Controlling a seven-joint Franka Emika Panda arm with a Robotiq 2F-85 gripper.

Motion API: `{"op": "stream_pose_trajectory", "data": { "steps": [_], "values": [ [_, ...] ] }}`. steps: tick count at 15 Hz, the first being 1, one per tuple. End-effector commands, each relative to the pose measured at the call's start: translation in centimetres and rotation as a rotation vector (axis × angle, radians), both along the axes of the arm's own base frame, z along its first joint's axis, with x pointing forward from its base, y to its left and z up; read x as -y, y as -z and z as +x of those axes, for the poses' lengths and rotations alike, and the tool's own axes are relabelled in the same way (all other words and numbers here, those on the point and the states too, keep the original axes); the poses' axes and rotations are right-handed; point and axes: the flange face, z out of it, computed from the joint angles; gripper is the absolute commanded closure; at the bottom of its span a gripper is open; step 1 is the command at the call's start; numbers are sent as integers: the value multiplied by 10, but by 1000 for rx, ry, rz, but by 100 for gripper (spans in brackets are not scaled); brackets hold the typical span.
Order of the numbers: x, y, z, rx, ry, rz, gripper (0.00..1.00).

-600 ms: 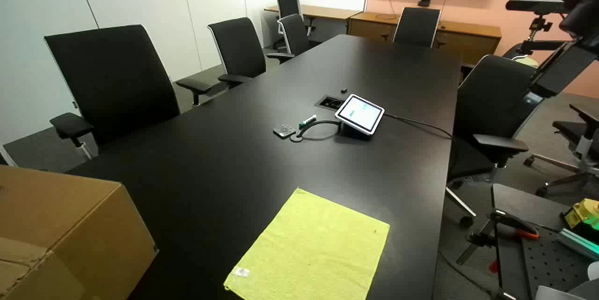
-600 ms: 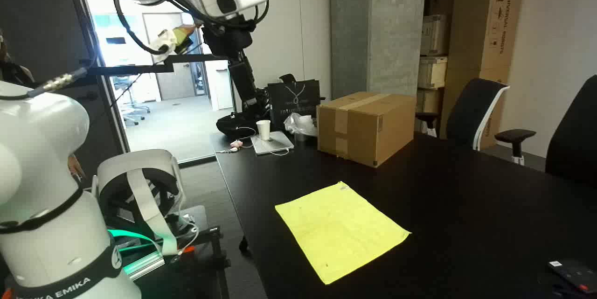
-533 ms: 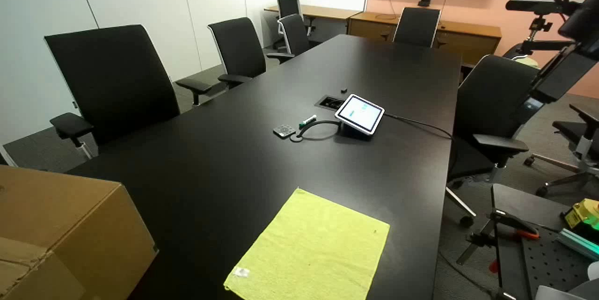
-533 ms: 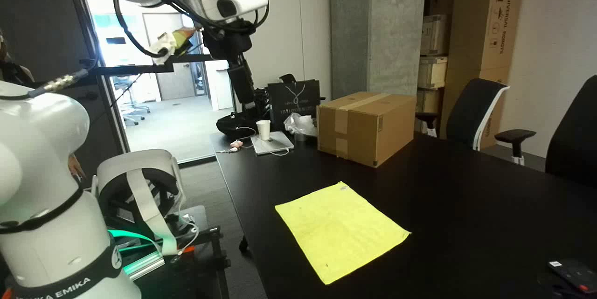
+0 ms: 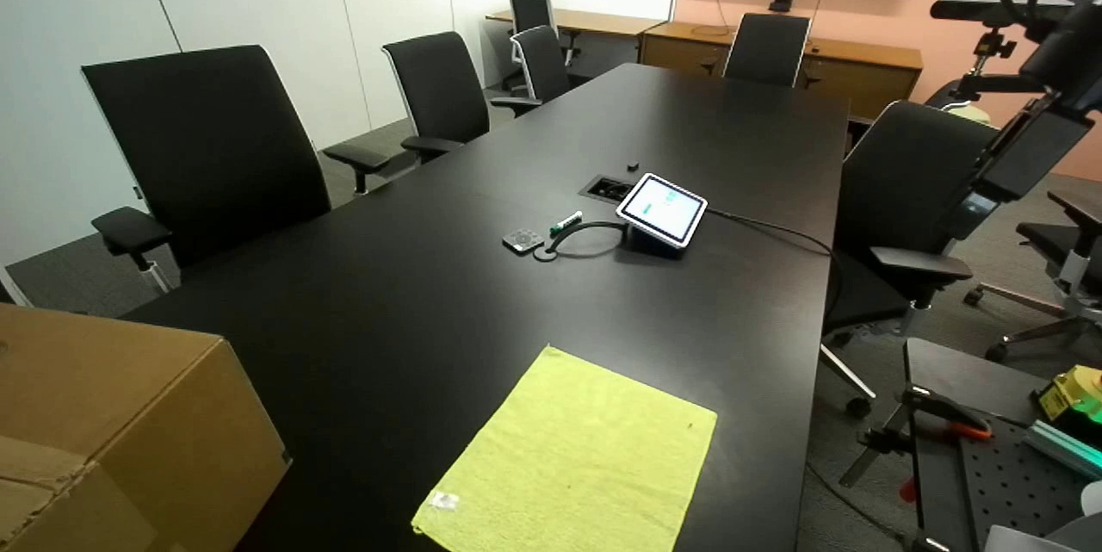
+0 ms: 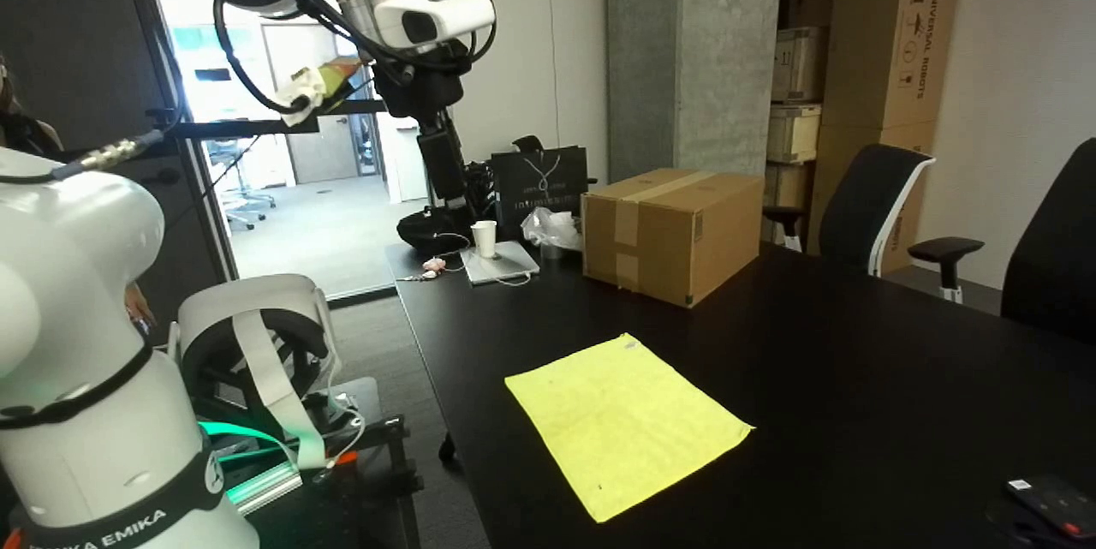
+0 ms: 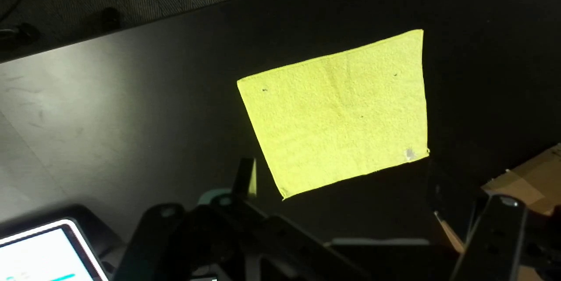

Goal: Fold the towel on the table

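The yellow-green towel lies flat and unfolded on the black table, with a small white tag at one corner. It shows in both exterior views (image 5: 585,449) (image 6: 629,429) and in the wrist view (image 7: 342,114). The table shows in both exterior views (image 5: 413,311) (image 6: 873,395) and in the wrist view (image 7: 175,79). My gripper (image 7: 348,191) is open, with its fingers wide apart and nothing between them. It is held in the air, apart from the towel. In the exterior views the gripper (image 5: 957,229) (image 6: 460,211) is dark and its fingertips are hard to make out.
A cardboard box (image 5: 172,423) (image 6: 651,232) stands on the table near the towel. A tablet on a stand (image 5: 663,209), a marker (image 5: 566,222) and a cable lie farther along. A cup (image 6: 484,239) stands on a laptop (image 6: 501,266). Black chairs (image 5: 207,147) line the table.
My arm and gripper have shifted slightly downward in both exterior views. The towel and the other objects have not moved.
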Motion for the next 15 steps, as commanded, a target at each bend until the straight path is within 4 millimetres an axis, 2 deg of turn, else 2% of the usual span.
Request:
{"op": "stream_pose_trajectory", "data": {
  "steps": [1, 4, 7, 15],
  "values": [
    [-2, 10, 10, -17, -14, 0, 0],
    [-7, 33, 33, -32, -31, -17, 0],
    [-13, 71, 60, -35, -57, -23, 0],
    [-18, 195, 124, -85, -163, -32, 0]
  ]
}}
